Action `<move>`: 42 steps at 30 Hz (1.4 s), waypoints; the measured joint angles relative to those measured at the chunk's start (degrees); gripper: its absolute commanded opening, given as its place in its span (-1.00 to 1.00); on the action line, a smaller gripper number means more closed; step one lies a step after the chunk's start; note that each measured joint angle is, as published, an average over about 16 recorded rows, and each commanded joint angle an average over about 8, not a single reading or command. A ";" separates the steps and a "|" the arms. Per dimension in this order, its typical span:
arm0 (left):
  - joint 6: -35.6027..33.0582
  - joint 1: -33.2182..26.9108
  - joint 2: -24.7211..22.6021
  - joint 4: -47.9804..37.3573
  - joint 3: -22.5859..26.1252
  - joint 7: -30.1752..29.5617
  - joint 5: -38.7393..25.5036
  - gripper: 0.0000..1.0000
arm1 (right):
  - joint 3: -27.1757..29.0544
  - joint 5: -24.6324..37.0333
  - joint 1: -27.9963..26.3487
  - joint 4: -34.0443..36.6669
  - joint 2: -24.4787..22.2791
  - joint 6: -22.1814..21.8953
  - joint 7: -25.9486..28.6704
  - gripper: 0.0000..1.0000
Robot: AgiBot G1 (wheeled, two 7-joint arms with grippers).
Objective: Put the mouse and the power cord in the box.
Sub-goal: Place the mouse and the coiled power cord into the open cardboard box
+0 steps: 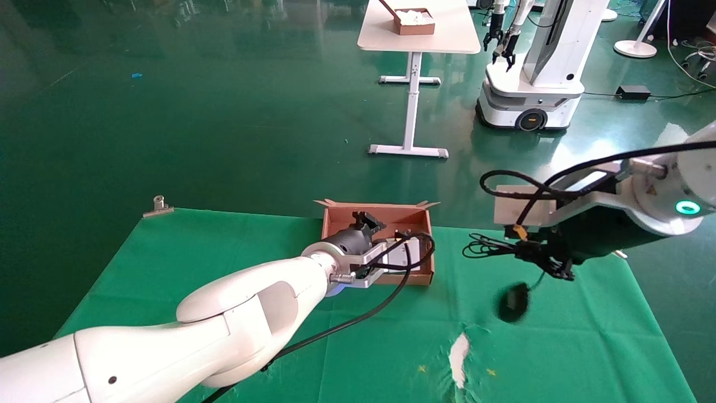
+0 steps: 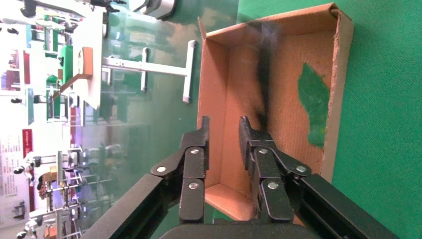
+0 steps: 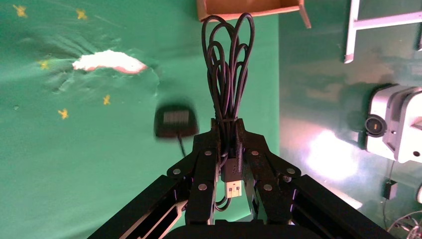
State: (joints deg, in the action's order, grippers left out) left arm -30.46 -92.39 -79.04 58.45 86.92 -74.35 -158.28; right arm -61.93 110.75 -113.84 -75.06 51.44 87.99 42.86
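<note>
- While the left gripper [image 2: 224,124] hangs over the box [image 1: 335,217] with its fingers spread and nothing between them, no packing step can be called certainly finished.
- Toward twelve o'clock on the green cloth [image 1: 224,252] sits the box, open side up. A dark blurred streak [image 2: 263,69] runs along its floor in the left wrist view. It may be the power cord already dropped in, but I cannot tell, and no thick looped cable shows clearly anywhere else.
- At about three o'clock from the box, well apart from it and above the cloth, the right gripper [image 3: 227,130] is clenched on the mouse's thin bundled cable [image 3: 226,64]. The loops stick out ahead of the fingers and the USB plug [image 3: 233,188] sits behind them.
- Below that grip, at roughly four o'clock from the box, the mouse [image 1: 512,302] dangles clear of the cloth by its cable, so it is lifted but not yet delivered.
- Judged from this, what remains is carrying the mouse toward nine o'clock, over the box wall, and letting go. The power cord's share is either done or unaccounted for.
- Count: one box, one mouse with one cable bundle, at most one possible power cord, two grippers.
</note>
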 measured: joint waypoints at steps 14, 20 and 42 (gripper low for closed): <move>-3.61 -2.61 0.57 -8.03 -0.55 -5.07 0.66 1.00 | -0.88 -0.39 -0.99 1.63 1.54 -1.23 -1.71 -1.00; -5.46 -4.52 1.82 -17.15 -1.53 -7.46 1.95 1.00 | -1.37 0.56 -0.92 7.35 4.71 -5.04 -6.53 -1.00; -0.71 -6.70 3.01 -31.46 -2.50 1.15 12.34 1.00 | -2.70 1.59 2.17 49.33 26.63 -44.96 -39.64 -1.00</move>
State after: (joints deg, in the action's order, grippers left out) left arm -31.17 -99.09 -76.03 26.99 84.42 -73.20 -145.94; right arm -64.63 112.34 -111.67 -25.73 78.07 43.04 3.22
